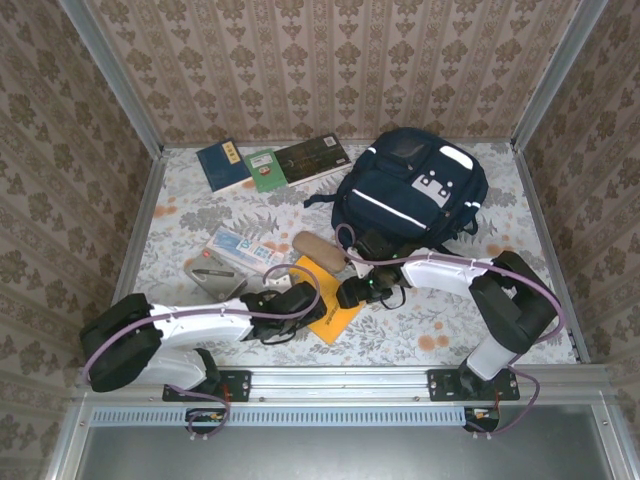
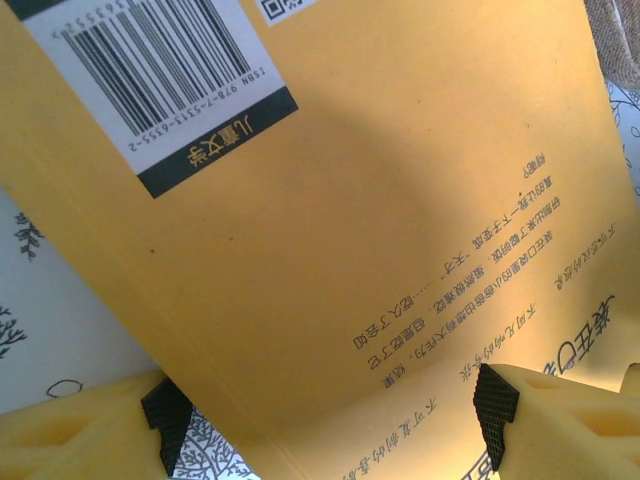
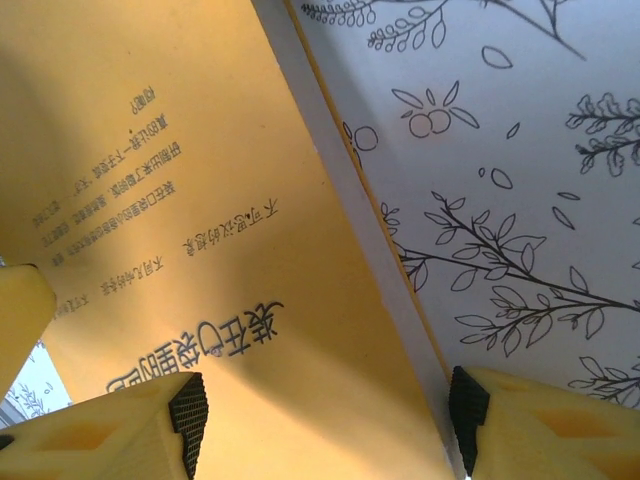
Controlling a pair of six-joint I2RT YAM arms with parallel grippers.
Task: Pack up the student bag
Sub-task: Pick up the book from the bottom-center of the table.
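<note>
Over the yellow book point(image 1: 330, 312), left gripper point(image 2: 330, 405) and right gripper point(image 3: 326, 408) (left jaws spread wide, right jaws part open).

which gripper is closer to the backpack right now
Right. The right gripper is over the yellow book, just in front of the student bag; the left gripper is on the book's other side, farther away.

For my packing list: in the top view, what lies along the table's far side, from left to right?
Thin blue paper book → small green paper book → dark rectangular book → large navy-blue fabric backpack.
</note>
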